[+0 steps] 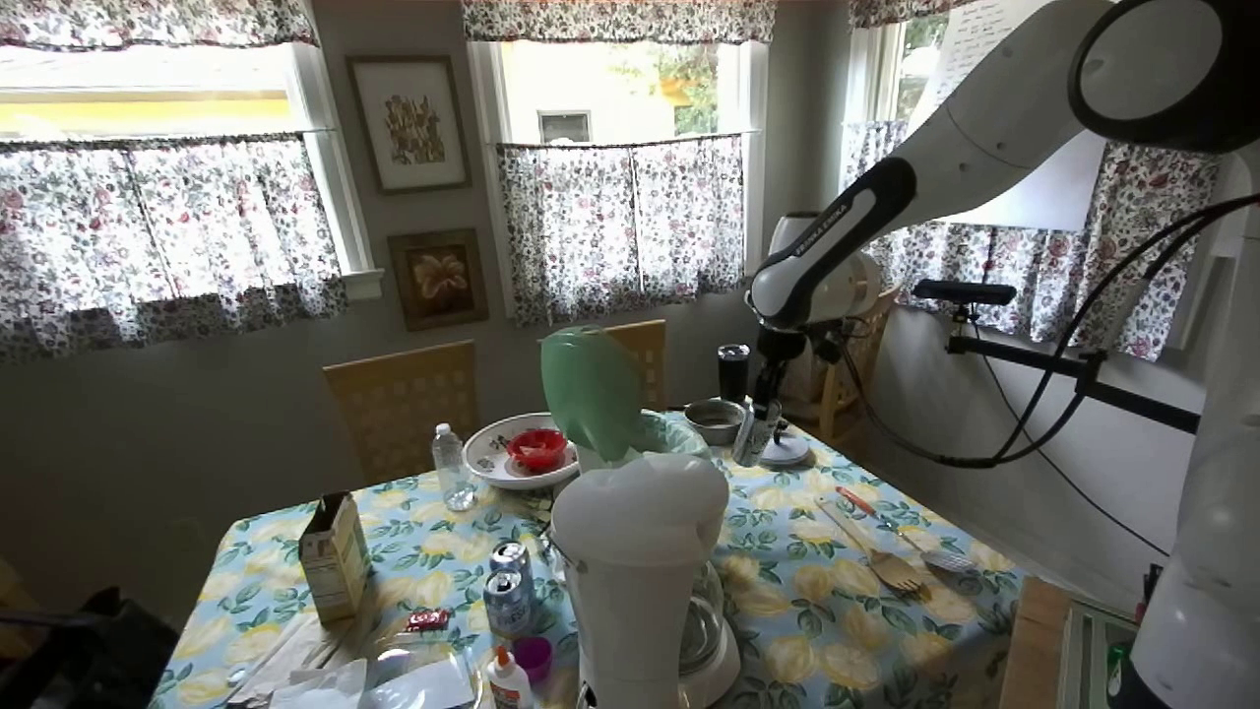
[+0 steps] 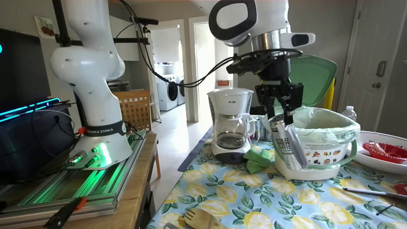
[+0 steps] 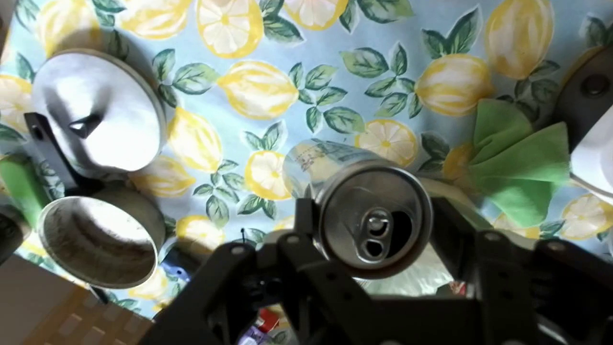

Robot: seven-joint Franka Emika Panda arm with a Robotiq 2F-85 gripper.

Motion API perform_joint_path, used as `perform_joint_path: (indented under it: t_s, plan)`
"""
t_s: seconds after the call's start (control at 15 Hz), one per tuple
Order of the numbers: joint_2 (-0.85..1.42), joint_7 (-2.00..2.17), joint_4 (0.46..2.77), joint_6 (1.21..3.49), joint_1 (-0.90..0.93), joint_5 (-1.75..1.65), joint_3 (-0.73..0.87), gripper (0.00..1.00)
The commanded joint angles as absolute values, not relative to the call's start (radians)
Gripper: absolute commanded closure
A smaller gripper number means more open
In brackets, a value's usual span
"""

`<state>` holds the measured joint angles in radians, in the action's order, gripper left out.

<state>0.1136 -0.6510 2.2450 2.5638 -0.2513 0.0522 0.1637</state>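
A silver coffee can [image 3: 373, 196] is clasped upright-to-tilted between the dark fingers of my gripper [image 2: 279, 119], its opened top and pull tab facing the wrist camera. In an exterior view the can [image 2: 282, 143] hangs above the cloth, in front of a white scrap bin [image 2: 321, 159] lined with a pale green bag [image 2: 337, 122]. The bin's green lid [image 2: 313, 79] stands raised behind. Seen from across the table, the can [image 1: 752, 440] leans near a metal pot [image 1: 717, 421] and a pot lid [image 1: 787, 451]. The can's far end shows only partly in the wrist view.
A white coffee maker [image 2: 230, 127] stands beside the bin, with a green cloth [image 2: 258, 159] at its foot. A bowl [image 1: 512, 471] holding a red dish [image 1: 537, 449] sits behind. Wooden fork [image 1: 886, 566], bottle [image 1: 453, 471], box [image 1: 335, 559] and several cans share the table.
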Motion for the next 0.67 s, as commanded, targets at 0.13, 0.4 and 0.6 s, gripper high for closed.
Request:
perform_joint_path:
  t_s: [0.13, 0.4, 0.6]
  plan:
    - [0.096, -0.631, 2.214, 2.655, -0.244, 0.002, 0.17, 0.63]
    - [0.099, -0.644, 2.176, 2.695, -0.235, 0.016, 0.158, 0.63]
    - [0.114, -0.667, 2.129, 2.69, -0.229, 0.068, 0.133, 0.63]
